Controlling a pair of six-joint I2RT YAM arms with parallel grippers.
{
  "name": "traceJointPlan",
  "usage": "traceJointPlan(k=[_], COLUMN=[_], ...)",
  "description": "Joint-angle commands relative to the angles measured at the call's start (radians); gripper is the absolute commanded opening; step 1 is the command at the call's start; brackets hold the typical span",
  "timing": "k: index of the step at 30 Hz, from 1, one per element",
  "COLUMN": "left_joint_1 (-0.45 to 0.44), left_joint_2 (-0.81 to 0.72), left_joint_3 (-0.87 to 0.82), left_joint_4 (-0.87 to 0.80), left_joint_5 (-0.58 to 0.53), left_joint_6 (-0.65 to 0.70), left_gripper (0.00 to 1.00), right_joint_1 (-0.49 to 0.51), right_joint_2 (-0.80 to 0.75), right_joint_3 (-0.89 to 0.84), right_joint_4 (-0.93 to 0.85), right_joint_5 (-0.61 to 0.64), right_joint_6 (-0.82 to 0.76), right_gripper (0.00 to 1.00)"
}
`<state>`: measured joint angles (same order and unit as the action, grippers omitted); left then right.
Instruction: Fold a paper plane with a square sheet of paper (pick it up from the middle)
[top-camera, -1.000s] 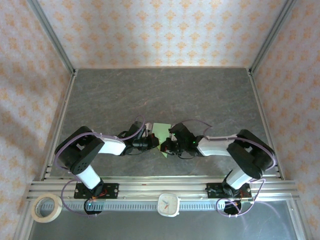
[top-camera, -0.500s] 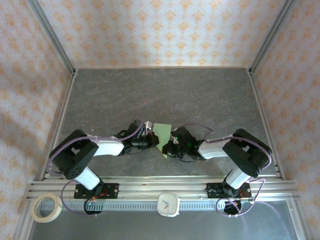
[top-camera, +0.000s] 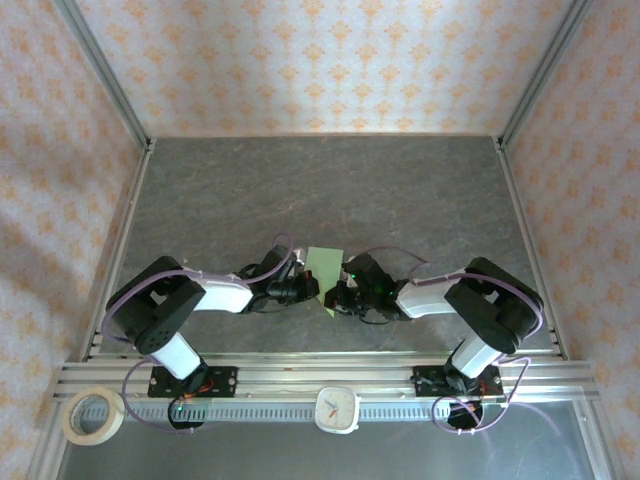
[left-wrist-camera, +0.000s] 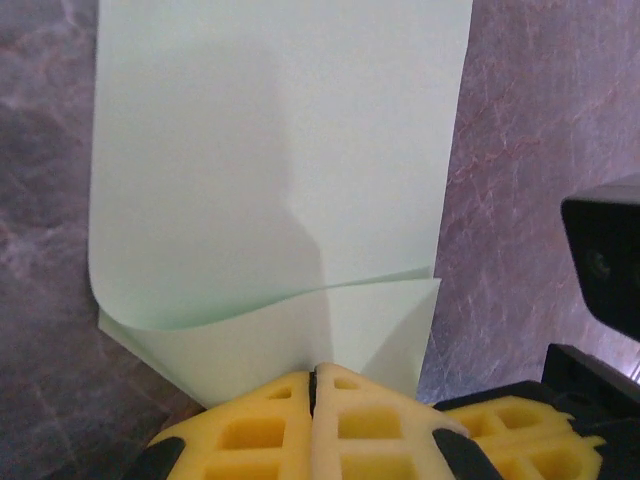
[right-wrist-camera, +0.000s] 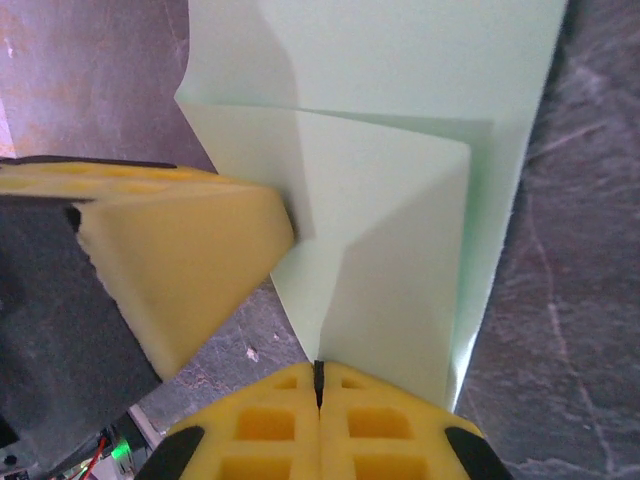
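Our left gripper (left-wrist-camera: 315, 372) is pinched fully together on the near edge of the square sheet of paper (left-wrist-camera: 270, 150). Our right gripper (right-wrist-camera: 320, 372) is clamped just as tight on its folded flap. The pale green sheet sits partly folded between the two, low over the grey table (left-wrist-camera: 540, 150), near its front middle.

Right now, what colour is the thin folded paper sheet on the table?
The thin folded paper sheet is plain pale green, unmarked; the left wrist view shows it best.
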<state>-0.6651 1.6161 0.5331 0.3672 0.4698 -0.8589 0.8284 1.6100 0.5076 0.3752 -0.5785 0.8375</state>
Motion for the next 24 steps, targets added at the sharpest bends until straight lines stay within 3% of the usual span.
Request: traceJointPlan(k=[1, 14, 24], left_joint_1=[0.034, 0.192, 0.213], left_joint_2=[0.034, 0.022, -0.015], left_joint_3=[0.001, 0.002, 0.058], left_joint_4=[-0.053, -0.1, -0.182], left_joint_5=[-0.054, -0.035, -0.073], left_joint_6=[0.046, 0.106, 0.103], left_gripper=[0.0, 0.0, 0.0], right_joint_1=[0.002, -0.002, -0.017], right_joint_2=[0.044, 0.05, 0.039], right_joint_3=[-0.049, -0.055, -0.045], right_joint_4=[-0.152, -0.16, -0.203], right_joint_5=[0.056, 0.043, 0.03], right_joint_6=[-0.012, -0.037, -0.094], right_gripper=[0.0, 0.0, 0.0])
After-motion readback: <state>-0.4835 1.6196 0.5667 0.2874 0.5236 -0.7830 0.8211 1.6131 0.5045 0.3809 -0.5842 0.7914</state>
